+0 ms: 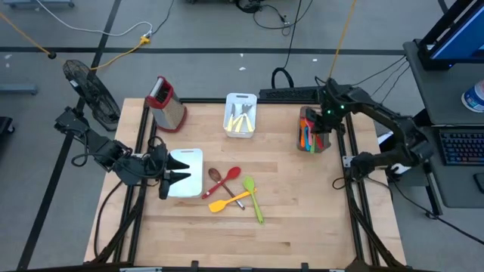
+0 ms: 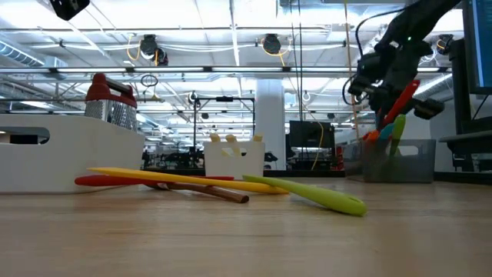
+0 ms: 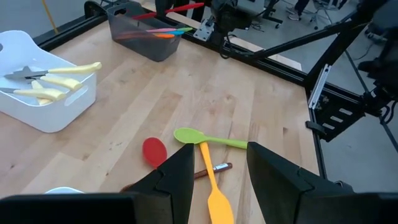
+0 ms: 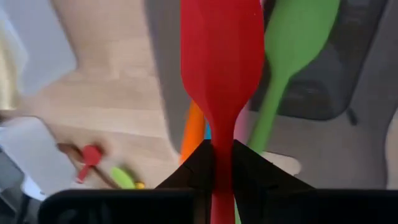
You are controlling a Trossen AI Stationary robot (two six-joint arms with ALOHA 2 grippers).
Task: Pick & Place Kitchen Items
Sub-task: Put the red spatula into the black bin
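Note:
Four kitchen items lie flat at the table's middle: a red spoon (image 1: pixel 229 174), a brown spoon (image 1: pixel 215 178), a green spoon (image 1: pixel 253 199) and a yellow spatula (image 1: pixel 227 202). My left gripper (image 1: pixel 178 173) hovers open over a white tray (image 1: pixel 190 157), left of them; its wrist view looks past its fingers at the green spoon (image 3: pixel 205 138). My right gripper (image 1: pixel 316 121) is shut on a red spatula (image 4: pixel 222 50) above the grey bin (image 1: pixel 311 140) at the far right. In that bin stand a green spoon (image 4: pixel 292 56) and orange utensils (image 4: pixel 194 130). My right gripper pinches the red spatula's neck (image 4: pixel 222 134), just behind its blade, between its two fingers. The fingers slant downward toward the grey bin, and the spatula runs on along them. Its blade (image 2: pixel 401 104) hangs tilted over the bin's mouth; whether it touches the utensils there I cannot tell.
A steel grater with a red top (image 1: pixel 166 102) stands at the far left. A white tray with pale-handled cutlery (image 1: pixel 240 115) sits at the far middle. Black frame rails (image 1: pixel 354 204) run along the table's sides. Bare wood stretches along the near edge (image 1: pixel 242 242).

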